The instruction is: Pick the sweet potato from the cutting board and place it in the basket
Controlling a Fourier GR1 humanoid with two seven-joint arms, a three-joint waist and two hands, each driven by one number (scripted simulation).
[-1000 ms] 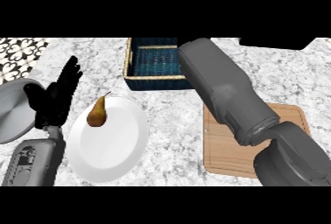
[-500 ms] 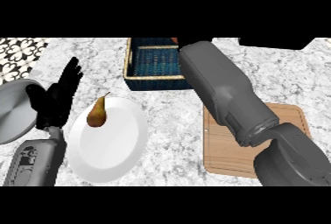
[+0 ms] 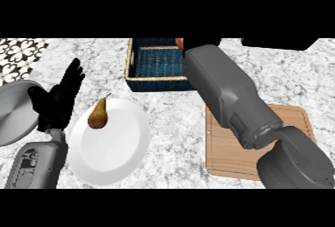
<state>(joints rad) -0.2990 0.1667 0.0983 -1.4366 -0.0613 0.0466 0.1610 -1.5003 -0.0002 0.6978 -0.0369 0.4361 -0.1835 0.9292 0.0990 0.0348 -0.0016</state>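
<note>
Marble counter (image 3: 163,119): right forearm (image 3: 226,95) reaches over the basket (image 3: 153,80), its hand hidden, grip unknowable; an orange sliver, likely the sweet potato (image 3: 178,42), shows there. Judged: placing; next, release. Left hand (image 3: 59,99) rests spread.

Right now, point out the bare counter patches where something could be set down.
Bare marble lies between the white plate and the cutting board, below the basket. More shows at the far right, beyond the board. The left is crowded: the open left hand, a grey lid, and the pear on the plate. The right forearm covers the basket's right side.
</note>
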